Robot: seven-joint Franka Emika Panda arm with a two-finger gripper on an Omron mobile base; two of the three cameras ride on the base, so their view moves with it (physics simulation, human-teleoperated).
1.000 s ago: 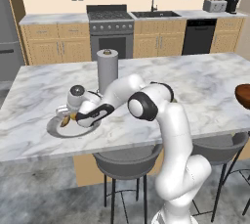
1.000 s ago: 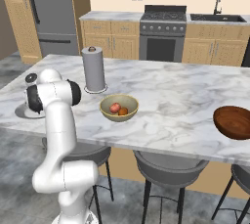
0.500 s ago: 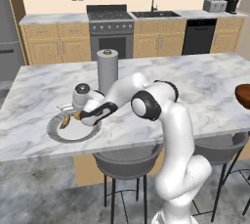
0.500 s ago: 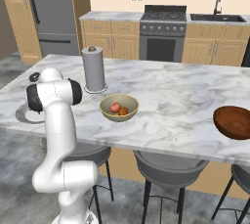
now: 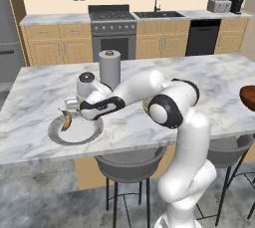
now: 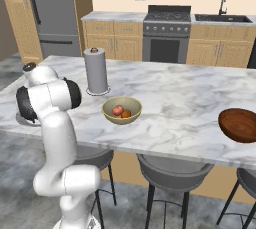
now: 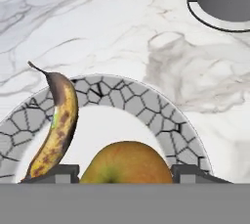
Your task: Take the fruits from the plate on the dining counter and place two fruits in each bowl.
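Over the grey plate on the marble dining counter, the gripper pinches a yellow-green fruit between its fingertips; a banana lies just left.

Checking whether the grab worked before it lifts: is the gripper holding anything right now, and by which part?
Yes: the gripper holds the yellow-green fruit over the plate, jaws on its two opposite sides. The banana lies free beside it.
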